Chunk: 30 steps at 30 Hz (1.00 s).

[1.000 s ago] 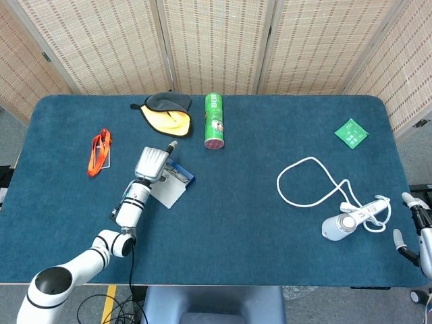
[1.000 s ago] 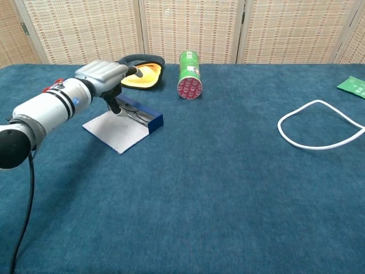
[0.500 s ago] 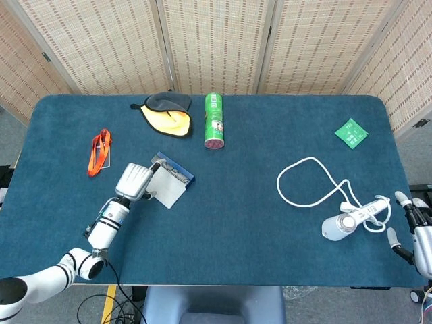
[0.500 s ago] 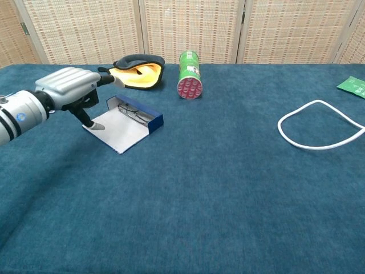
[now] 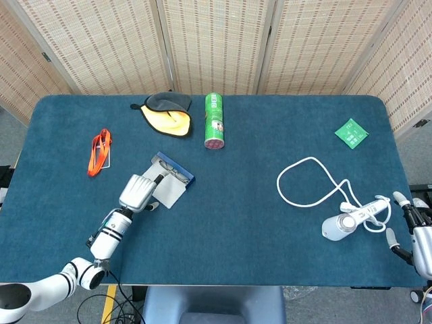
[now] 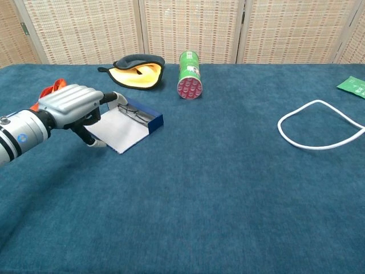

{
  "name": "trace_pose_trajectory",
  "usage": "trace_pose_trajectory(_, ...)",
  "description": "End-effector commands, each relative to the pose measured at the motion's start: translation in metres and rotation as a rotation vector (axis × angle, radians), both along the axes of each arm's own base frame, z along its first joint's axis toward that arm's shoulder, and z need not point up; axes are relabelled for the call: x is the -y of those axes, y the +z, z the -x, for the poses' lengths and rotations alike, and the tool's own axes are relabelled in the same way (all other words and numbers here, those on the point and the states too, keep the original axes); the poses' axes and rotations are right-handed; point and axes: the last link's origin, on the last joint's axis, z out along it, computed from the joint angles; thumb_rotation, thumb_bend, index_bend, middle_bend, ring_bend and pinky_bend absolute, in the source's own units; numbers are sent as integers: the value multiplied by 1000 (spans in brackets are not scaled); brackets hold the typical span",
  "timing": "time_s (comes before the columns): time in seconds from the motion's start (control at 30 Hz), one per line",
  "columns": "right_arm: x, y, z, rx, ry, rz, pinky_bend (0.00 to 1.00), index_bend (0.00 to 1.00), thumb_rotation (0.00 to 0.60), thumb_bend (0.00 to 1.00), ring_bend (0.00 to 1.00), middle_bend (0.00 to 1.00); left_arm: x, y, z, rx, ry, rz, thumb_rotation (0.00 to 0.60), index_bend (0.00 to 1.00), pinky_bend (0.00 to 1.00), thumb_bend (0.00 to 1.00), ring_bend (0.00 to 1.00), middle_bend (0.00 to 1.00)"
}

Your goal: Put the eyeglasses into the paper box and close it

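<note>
Blue cloth bears an open box (image 5: 172,182) just beyond the left hand (image 5: 137,192), whose curled fingers (image 6: 71,100) hold nothing; reach squarely, grip both box sides.

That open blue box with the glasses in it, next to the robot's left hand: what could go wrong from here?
1. The left hand sits at the near edge of the box's white lid flap, fingers curled, holding nothing. A sideways nudge might slide the open blue box rather than close it.
2. The glasses lie loose in the tray, so a clumsy flip of the lid could jolt them out.
3. The orange strap lies close beside that arm and might get dragged.
</note>
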Motion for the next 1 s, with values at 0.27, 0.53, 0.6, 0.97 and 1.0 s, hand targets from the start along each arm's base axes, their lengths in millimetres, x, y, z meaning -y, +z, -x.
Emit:
trace_pose_trajectory(0.27,0,0,1,-2,-5,2,244,100,600,421,409,255,-2,-8,6,-22,18,1,600,204,976,184,899,974)
trace_pose_trajectory(0.53,-1,0,2,-1,-9,2,243,100,600,421,409,255,-4,-11,7,-24,30,4,600,204,976,185,899,975)
trace_pose_trajectory(0.6,-2,0,2,0,-9,2,243,100,600,421,409,255,-5,-12,6,-23,32,5,600,204,975,184,899,975)
trace_pose_trajectory(0.97,-3,1,4,-1,-17,6,243,100,600,421,409,255,-8,-18,1,-14,35,6,600,206,975,184,899,975)
trace_pose_trajectory(1.0,-3,1,4,-1,-17,7,244,100,600,421,409,255,-9,-18,1,-8,36,4,600,210,975,184,899,974)
